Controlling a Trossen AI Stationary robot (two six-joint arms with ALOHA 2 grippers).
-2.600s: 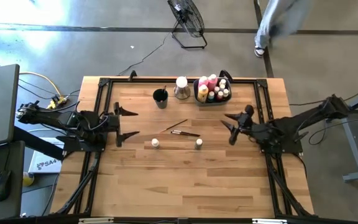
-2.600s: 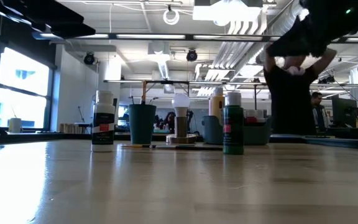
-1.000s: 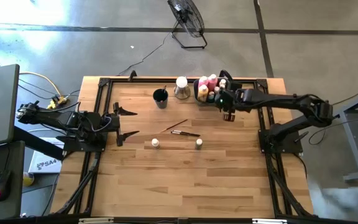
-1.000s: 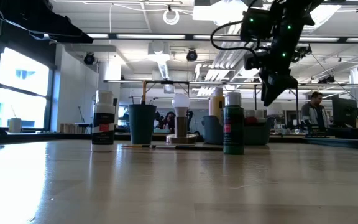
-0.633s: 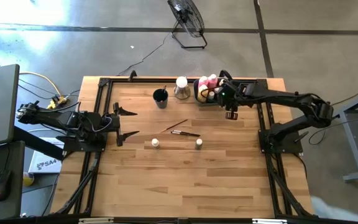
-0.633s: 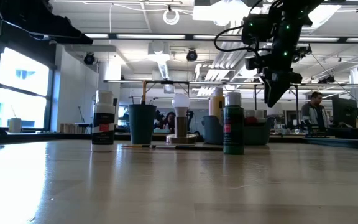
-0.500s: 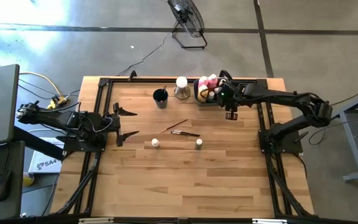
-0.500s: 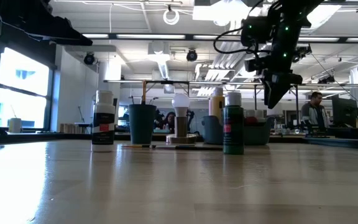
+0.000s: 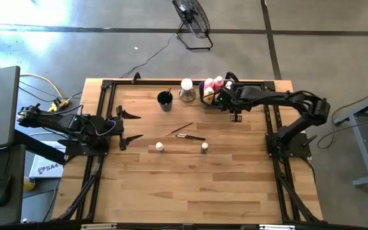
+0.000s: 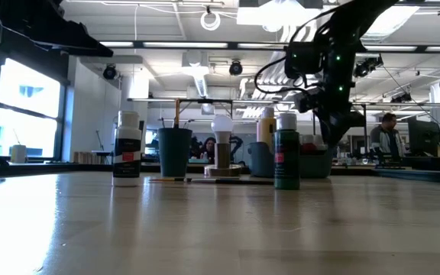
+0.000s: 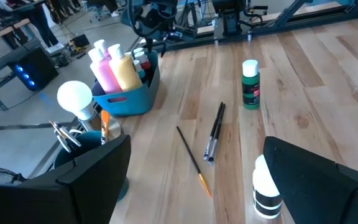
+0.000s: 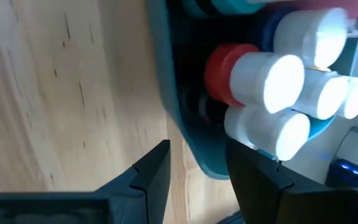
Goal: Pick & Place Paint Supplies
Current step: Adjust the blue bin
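The blue bin (image 9: 217,101) stands at the table's far right with pink (image 11: 104,71) and yellow (image 11: 125,71) bottles and several white-capped pots (image 12: 269,78) upright in it. My right gripper (image 12: 197,158) hangs open just above the bin's near right corner (image 12: 194,152), fingers slanting down, empty; the low view shows my right gripper (image 10: 331,137) over the bin's right end. A green bottle (image 11: 250,84) and a white-capped bottle (image 11: 266,186) stand mid-table. Three dark brushes (image 11: 213,130) lie flat between them. My left gripper (image 9: 130,124) waits open at the left.
A dark round cup (image 9: 165,100) with a brush in it and a white bulb-shaped thing (image 9: 186,88) stand left of the bin. Black frame rails (image 9: 104,108) run along the table's sides. Bare wood (image 9: 190,185) fills the near half. A person (image 10: 388,137) stands in the room beyond.
My right gripper has come down toward the bin's near right corner and shifted toward the table's far side, turning a lot as it went. Its finger gap looks the same. The bottles and brushes on the table have not moved.
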